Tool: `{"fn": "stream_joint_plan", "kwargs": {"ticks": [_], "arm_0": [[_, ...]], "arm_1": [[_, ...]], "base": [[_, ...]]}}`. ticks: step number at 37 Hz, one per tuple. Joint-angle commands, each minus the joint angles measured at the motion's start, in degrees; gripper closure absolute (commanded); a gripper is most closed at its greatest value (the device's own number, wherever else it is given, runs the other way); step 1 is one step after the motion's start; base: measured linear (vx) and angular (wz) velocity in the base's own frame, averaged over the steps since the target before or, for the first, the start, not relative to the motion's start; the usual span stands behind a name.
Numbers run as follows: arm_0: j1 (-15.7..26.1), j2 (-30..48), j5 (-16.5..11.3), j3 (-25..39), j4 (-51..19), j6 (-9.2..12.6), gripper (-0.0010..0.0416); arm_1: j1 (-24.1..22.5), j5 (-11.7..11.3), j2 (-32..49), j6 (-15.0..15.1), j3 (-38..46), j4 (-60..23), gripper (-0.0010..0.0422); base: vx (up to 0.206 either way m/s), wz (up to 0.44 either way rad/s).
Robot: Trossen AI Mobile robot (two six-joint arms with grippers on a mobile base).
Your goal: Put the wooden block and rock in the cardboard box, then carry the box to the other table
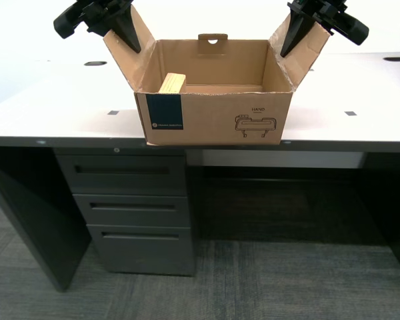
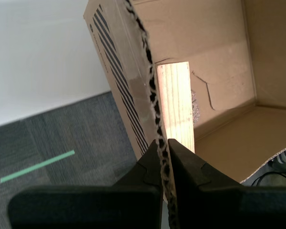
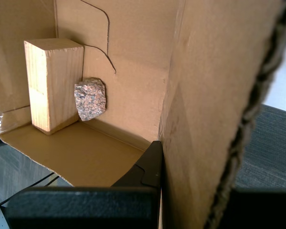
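Observation:
The cardboard box (image 1: 213,120) is held open in the air at the front edge of a pale table (image 1: 53,110). Inside it, the wooden block (image 1: 172,83) stands against the wall at the exterior view's left. The rock (image 3: 90,98) lies beside the block (image 3: 52,83) and is hidden in the exterior view. My second gripper (image 2: 163,145) is shut on the flap (image 1: 127,40) at the exterior view's left, close above the block (image 2: 176,105). My first gripper (image 3: 171,152) is shut on the opposite flap (image 1: 300,40). The other table is out of view.
Small grey tape squares (image 1: 113,112) mark the tabletop. A grey drawer cabinet (image 1: 137,213) stands under the table at the exterior view's left, with dark carpet (image 1: 267,280) below. A green tape strip (image 2: 37,166) lies on the floor.

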Motion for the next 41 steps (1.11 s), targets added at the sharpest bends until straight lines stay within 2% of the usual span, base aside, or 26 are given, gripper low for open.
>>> {"fn": "stream_joint_plan", "kwargs": {"ticks": [1, 4, 33, 41], "arm_0": [[0.26, -0.24, -0.15, 0.07, -0.02, 0.04, 0.0406], [0.26, -0.39, -0.15, 0.07, 0.02, -0.04, 0.0406], [0.52, -0.48, -0.15, 0.07, 0.48, -0.28, 0.0406], [0.83, -0.48, -0.15, 0.07, 0.68, 1.38, 0.0406]], "arm_1": [[-0.04, 0.24, -0.09, -0.26, 0.09, -0.5, 0.0413], [-0.04, 0.26, -0.09, -1.07, 0.09, -0.42, 0.0413], [-0.02, 0.22, -0.09, -1.09, 0.09, -0.24, 0.0413], [0.24, 0.22, -0.09, 1.66, 0.09, -0.22, 0.0413]], "base": [[-0.047, 0.22], [-0.048, 0.234], [-0.046, 0.258], [-0.064, 0.389]]}}
